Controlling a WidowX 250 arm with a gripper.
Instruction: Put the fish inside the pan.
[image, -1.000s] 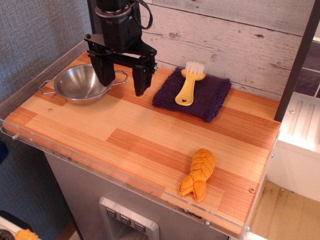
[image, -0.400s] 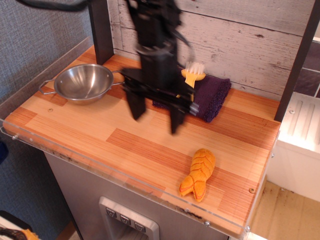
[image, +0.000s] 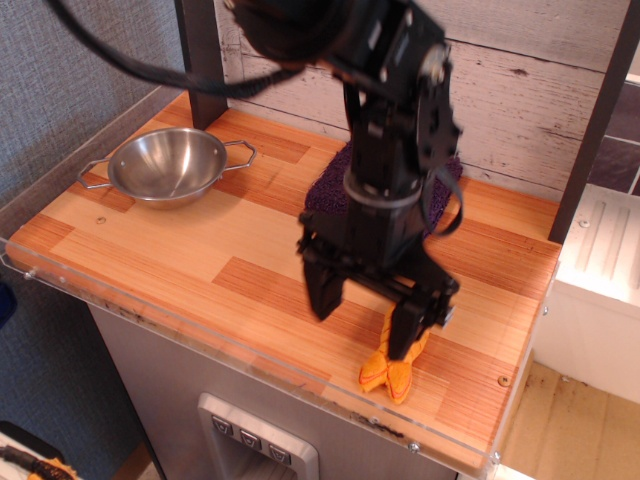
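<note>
The orange-yellow toy fish (image: 388, 372) lies near the front right edge of the wooden counter; only its tail end shows, the rest is hidden behind my gripper. My black gripper (image: 364, 318) hangs open just above it, one finger left of the fish and one over its body. It holds nothing. The shiny steel pan (image: 168, 166) with wire handles sits at the back left of the counter, far from the gripper, with nothing in it.
A dark purple cloth (image: 446, 196) lies at the back, mostly hidden behind the arm. A clear plastic lip (image: 200, 342) runs along the counter's front edge. A dark post (image: 200, 60) stands behind the pan.
The gripper has swung from beside the pan, across the middle of the counter, to the front right over the fish. Fish and pan have not moved.
</note>
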